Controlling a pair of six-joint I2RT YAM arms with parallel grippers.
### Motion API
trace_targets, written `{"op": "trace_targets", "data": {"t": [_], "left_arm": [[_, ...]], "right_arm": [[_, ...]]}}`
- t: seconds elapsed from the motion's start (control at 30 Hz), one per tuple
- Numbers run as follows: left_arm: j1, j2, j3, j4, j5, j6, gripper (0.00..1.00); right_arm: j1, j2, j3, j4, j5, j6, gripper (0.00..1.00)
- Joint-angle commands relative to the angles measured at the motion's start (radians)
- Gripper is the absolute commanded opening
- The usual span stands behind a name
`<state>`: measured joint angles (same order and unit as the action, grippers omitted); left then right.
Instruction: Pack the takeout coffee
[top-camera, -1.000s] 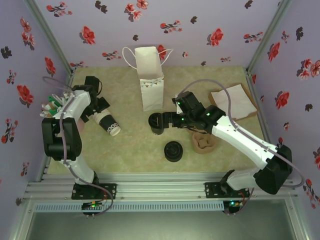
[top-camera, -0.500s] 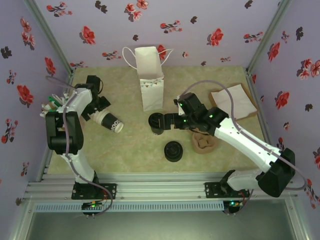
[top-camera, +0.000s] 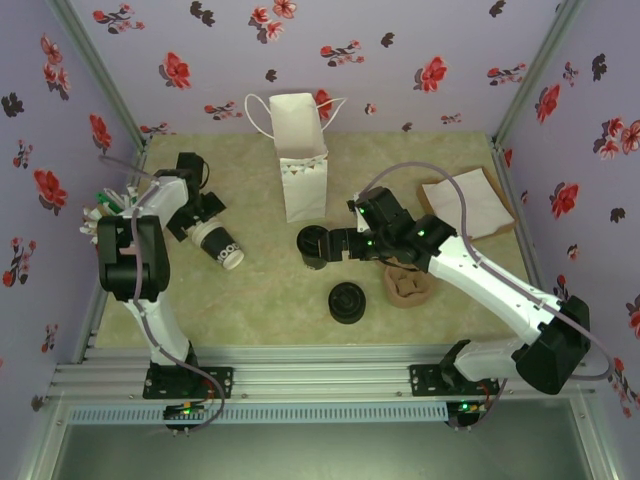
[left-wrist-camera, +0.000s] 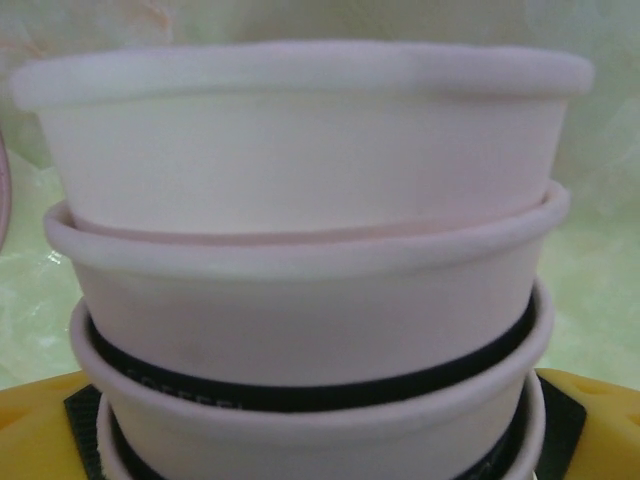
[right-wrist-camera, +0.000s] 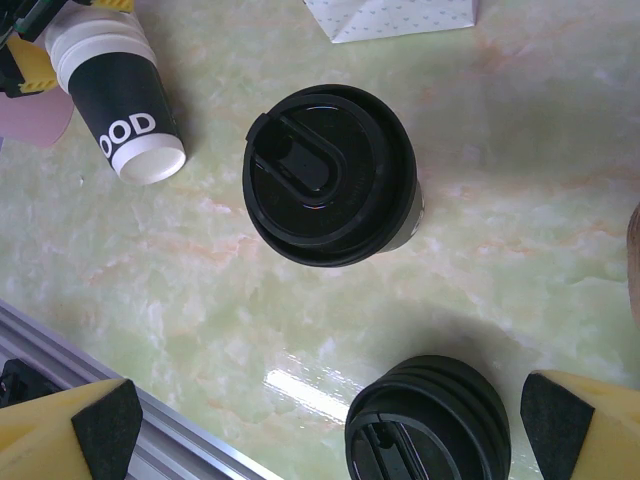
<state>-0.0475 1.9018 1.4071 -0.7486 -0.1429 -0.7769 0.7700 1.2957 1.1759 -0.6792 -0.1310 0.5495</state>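
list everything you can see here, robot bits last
takeout coffee: 1, black lid, upright mid-table
loose lids: 1 stack, black, nearer than the coffee
cup stack: 1, cream rims, black outer cup, lying left
paper bag: 1, white, standing at back
napkin: 1, white, far right
brown item: 1, brown, right of the lids
table: 1, green marbled, underneath
left claw: 1, yellow, open around the cup stack
right claw: 1, yellow, open beside the coffee

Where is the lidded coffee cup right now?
In the top view the lidded cup stands mid-table, between the paper bag behind and the lid stack in front.
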Motion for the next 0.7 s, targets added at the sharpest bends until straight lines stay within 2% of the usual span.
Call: {"op": "trace_targets", "data": {"t": [0.0,0.37,0.67], "left_arm": [[-0.003,0.041,0.01,0.02,0.008,-0.009,0.97],[-0.011,0.026,0.0,0.104,-0.005,0.029,0.85],[-0.011,-0.056,-0.001,0.297,-0.136,0.1,0.81]], "right_arm": [[-0.007,-0.018,-0.019,0.0,0.019,-0.019,0.99],[-0.018,-0.032,-0.022,-0.018,0.025,-0.028,0.99],[-0.023,-0.091,-0.051,-0.013,0.055,-0.027,0.99]]}}
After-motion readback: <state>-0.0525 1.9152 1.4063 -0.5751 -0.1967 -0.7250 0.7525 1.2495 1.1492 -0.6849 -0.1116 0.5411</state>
